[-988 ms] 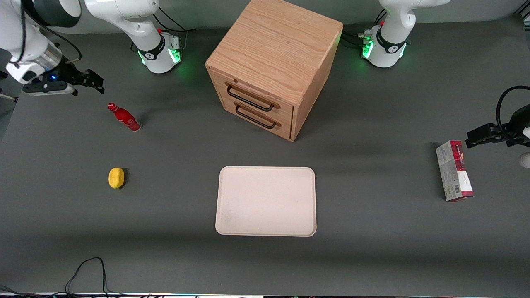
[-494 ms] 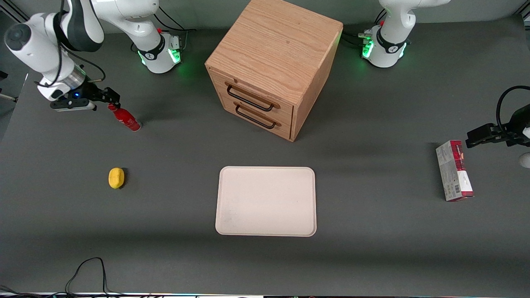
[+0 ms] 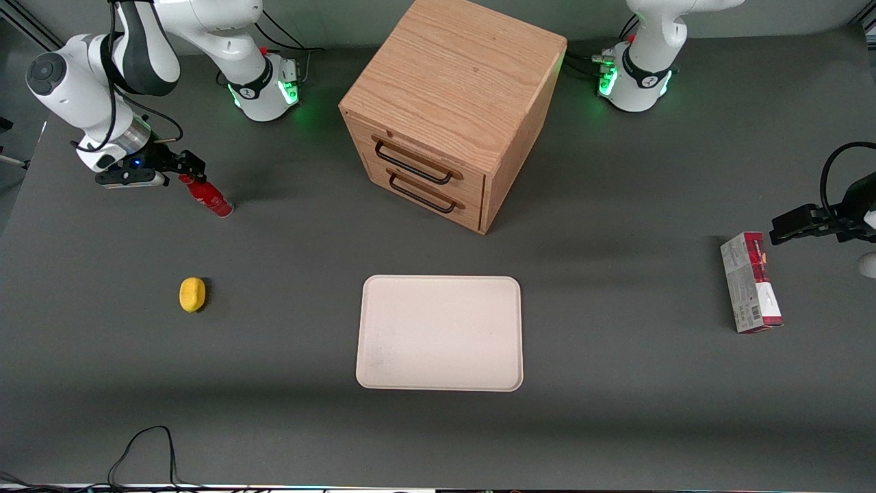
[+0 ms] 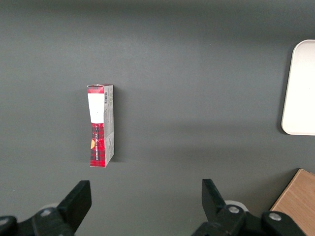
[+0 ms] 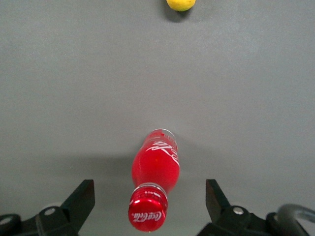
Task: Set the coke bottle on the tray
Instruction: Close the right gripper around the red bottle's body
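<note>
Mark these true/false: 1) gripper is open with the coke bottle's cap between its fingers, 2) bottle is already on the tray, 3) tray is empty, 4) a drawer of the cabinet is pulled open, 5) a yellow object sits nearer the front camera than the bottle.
1) True. The gripper is open, its fingers on either side of the coke bottle, not yet closed on it.
2) False. The bottle stands on the table, toward the working arm's end, apart from the tray.
3) True. Nothing lies on the tray.
4) False. Both drawers of the cabinet are shut.
5) True. The yellow object lies nearer the front camera.
</note>
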Robot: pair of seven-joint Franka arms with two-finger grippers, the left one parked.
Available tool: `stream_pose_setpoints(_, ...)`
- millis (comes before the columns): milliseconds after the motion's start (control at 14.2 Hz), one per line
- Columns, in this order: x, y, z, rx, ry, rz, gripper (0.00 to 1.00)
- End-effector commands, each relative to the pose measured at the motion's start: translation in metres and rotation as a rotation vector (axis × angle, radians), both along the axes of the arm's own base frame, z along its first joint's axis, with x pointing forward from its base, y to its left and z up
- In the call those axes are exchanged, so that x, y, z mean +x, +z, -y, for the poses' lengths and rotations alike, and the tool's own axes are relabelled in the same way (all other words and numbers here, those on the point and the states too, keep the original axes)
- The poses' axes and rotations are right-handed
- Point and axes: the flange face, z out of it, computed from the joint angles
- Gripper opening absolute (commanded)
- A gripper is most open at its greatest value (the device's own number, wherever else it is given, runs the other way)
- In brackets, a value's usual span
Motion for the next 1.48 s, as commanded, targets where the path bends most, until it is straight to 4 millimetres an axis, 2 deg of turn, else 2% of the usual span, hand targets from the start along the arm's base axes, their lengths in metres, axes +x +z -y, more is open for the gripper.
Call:
stream_pose_setpoints(0, -0.011, -0.013, -0.003, -0.001, 0.028, 0.005, 1.00)
stream_pose_setpoints(565, -0.009, -0.020, -0.003, -0.004, 0.028, -0.006, 0.99)
stream_pose_setpoints(635, -0.010, -0.021, -0.003, -0.004, 0.028, -0.010, 0.80)
stream_pose_setpoints(706, -0.010, -0.021, -0.003, -0.004, 0.028, -0.014, 0.54)
stream_pose_setpoints(776, -0.010, -0.023, -0.003, -0.004, 0.028, -0.018, 0.39)
stream_pose_setpoints(918, -0.009, -0.024, -0.002, -0.005, 0.027, -0.023, 0.22)
stream_pose_setpoints(1200, -0.007, -0.020, -0.001, -0.006, 0.024, -0.029, 0.19)
stream_pose_setpoints(1271, -0.003, -0.014, 0.001, -0.008, 0.024, -0.035, 0.18)
stream_pose_setpoints(1412, 0.010, 0.016, 0.003, -0.015, 0.034, -0.047, 0.18)
